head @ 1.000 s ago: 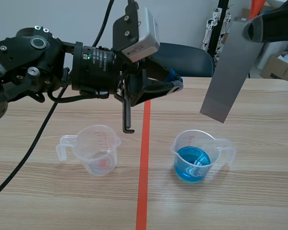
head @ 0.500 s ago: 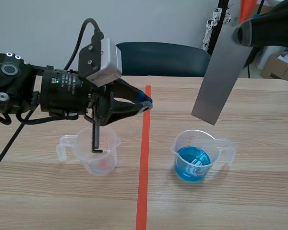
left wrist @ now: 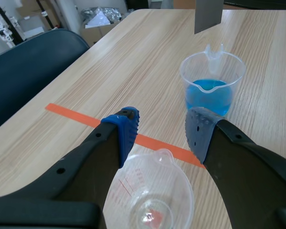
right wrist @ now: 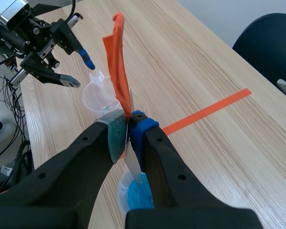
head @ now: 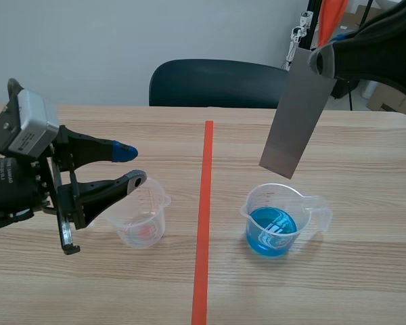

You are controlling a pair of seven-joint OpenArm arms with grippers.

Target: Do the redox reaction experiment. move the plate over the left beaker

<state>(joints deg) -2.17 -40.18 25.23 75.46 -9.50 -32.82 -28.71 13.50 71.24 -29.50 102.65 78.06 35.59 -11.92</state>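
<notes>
Plate (head: 294, 115): hangs tilted above blue-filled beaker (head: 272, 223), clamped in right hand (head: 323, 59). Left hand (head: 133, 165): fingers apart, beside empty beaker (head: 143, 218) on tabletop (head: 365, 156).

left gripper (head: 131, 165): thick black fingers, one blue dotted pad, one grey
right gripper (right wrist: 128, 131): black fingers, one pad grey-green, one blue
wrist camera (head: 25, 128): grey-white box, frame's left

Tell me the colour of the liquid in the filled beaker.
Bright blue liquid in the clear beaker; the left wrist view shows it best.
</notes>
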